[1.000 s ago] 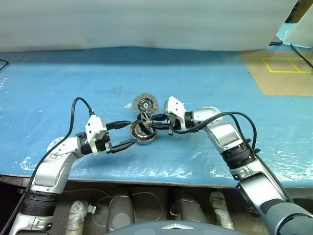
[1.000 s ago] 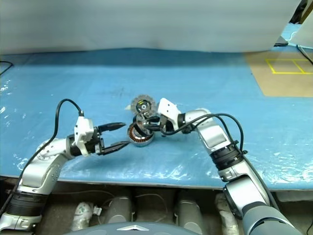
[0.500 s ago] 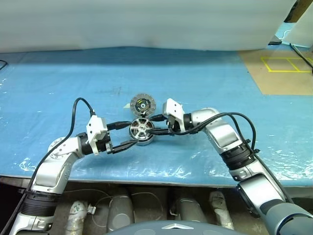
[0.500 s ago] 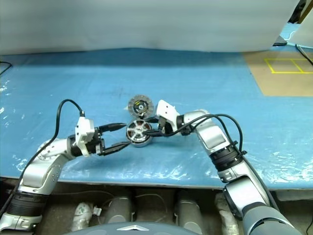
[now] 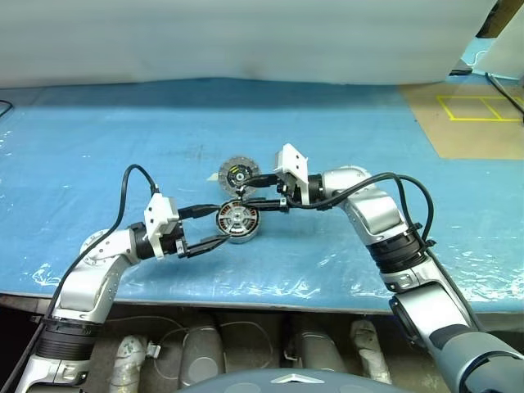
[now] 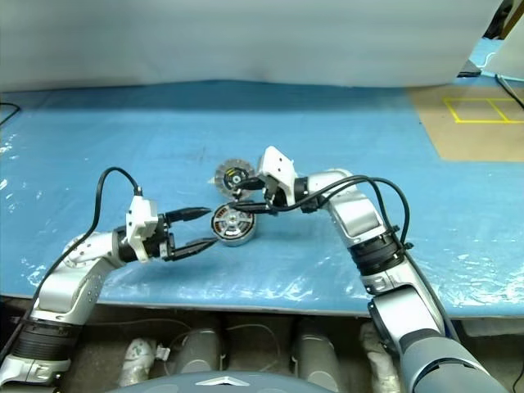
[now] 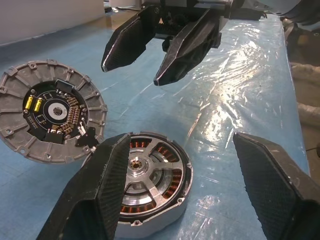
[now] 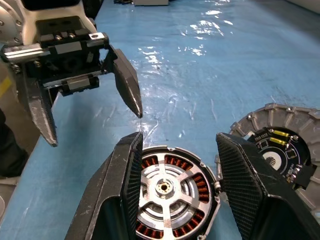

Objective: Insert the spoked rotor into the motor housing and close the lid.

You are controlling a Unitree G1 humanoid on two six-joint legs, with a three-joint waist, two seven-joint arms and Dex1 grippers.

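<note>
The motor housing [image 8: 199,212] lies flat on the blue mat, its copper windings showing. Seated inside it is the spoked rotor [image 8: 163,187], silver spokes up. Just behind them lies the lid [image 5: 237,173], inner face up, showing a dark circuit board. My right gripper [image 5: 243,198] hovers open a little above the housing's far edge, holding nothing; the rotor shows between its fingers [image 8: 125,190] in the right wrist view. My left gripper [image 6: 208,228] stands open and level at the housing's left side, one finger [image 7: 97,200] close to its rim.
A blue plastic-covered mat [image 5: 123,139] spans the table. A brown board with yellow tape marks [image 5: 475,115] lies at the far right. A white wall [image 5: 246,41] rises behind.
The rotor, held tilted over the housing by my right gripper, now sits flat in the housing. The right gripper has opened, let go and risen. My left gripper has stayed still.
</note>
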